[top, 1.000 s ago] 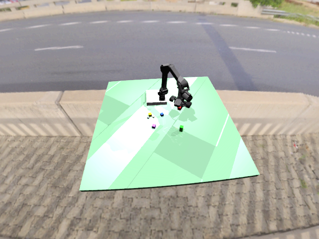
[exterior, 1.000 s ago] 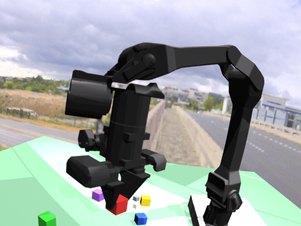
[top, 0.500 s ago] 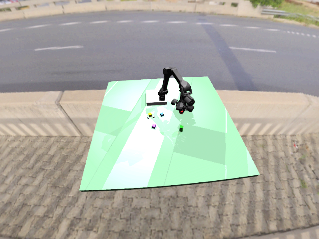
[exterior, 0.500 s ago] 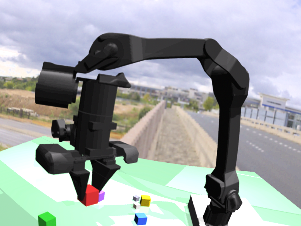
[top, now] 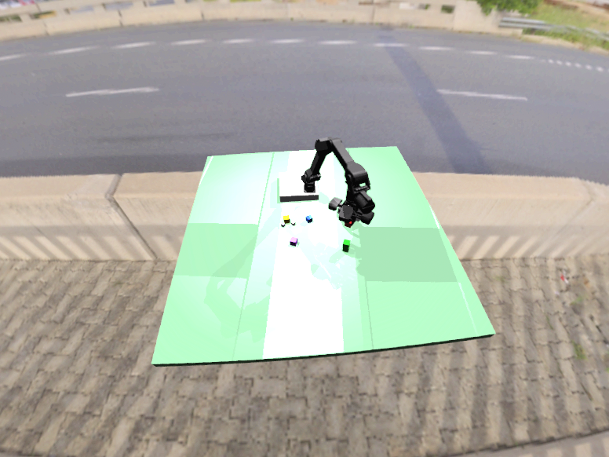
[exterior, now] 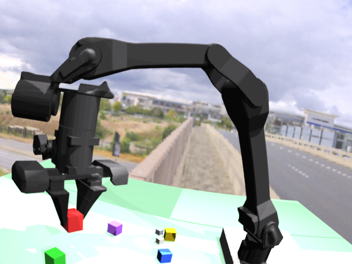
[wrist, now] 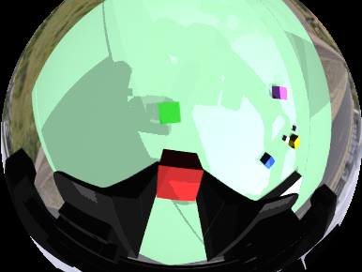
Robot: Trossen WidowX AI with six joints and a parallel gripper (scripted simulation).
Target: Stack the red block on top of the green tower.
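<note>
Red block (exterior: 73,220) clamped between the gripper (exterior: 74,216) fingers, lower left — looks rigid, light, flat-sided — green tower (exterior: 54,255) waits near the bottom edge.

Setting: outdoor roadside, apparently a bridge or overpass. Evidence: asphalt road (top: 295,98) with lane markings, concrete parapet wall (top: 74,211), brick paving (top: 295,407), overcast sky (exterior: 198,22). Distant low buildings (exterior: 312,127), blurred.

Purple cube (exterior: 114,227), yellow cube (exterior: 169,234), blue cube (exterior: 164,255) sat apart on the green mat (exterior: 198,204); two tiny white cubes (exterior: 159,236) just beside yellow.
</note>
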